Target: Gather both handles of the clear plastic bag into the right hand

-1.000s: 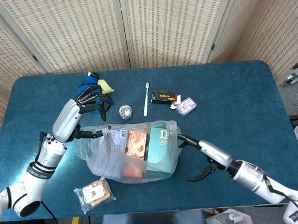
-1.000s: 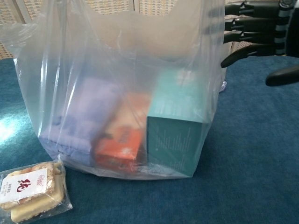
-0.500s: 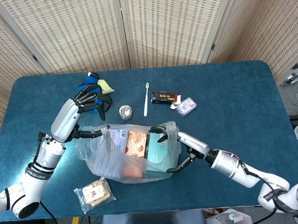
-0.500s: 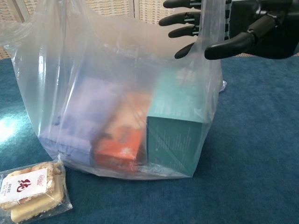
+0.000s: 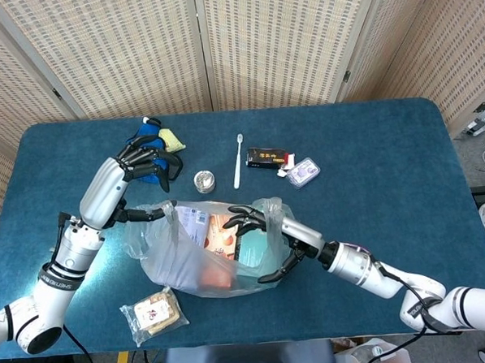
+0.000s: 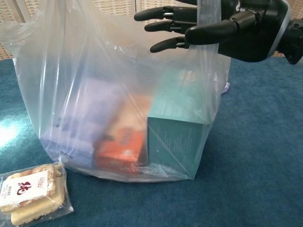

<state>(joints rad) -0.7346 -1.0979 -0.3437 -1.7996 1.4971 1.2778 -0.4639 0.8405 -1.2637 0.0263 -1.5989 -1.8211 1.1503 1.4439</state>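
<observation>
Three boxes sit inside the bag point(image 6: 118, 94): a purple one point(image 6: 83, 120), an orange one point(image 6: 124, 142) and a teal one point(image 6: 177, 142), the teal nearest the right hand point(image 5: 265, 229). That hand reaches over the bag's mouth with its fingers point(image 6: 165, 13) spread apart and stretched toward the left; the bag's near handle point(image 6: 207, 19) runs up between thumb and fingers, but nothing is clearly gripped. The left hand point(image 5: 148, 164) is at the bag's left side and holds the other handle point(image 5: 173, 216) up. Below the left hand, a snack packet point(image 5: 154, 314) lies on the tabletop point(image 5: 388, 158). Beyond the right hand lie a tin point(image 5: 204, 181), a toothbrush point(image 5: 238, 159) and a dark pack point(image 5: 269, 156).
</observation>
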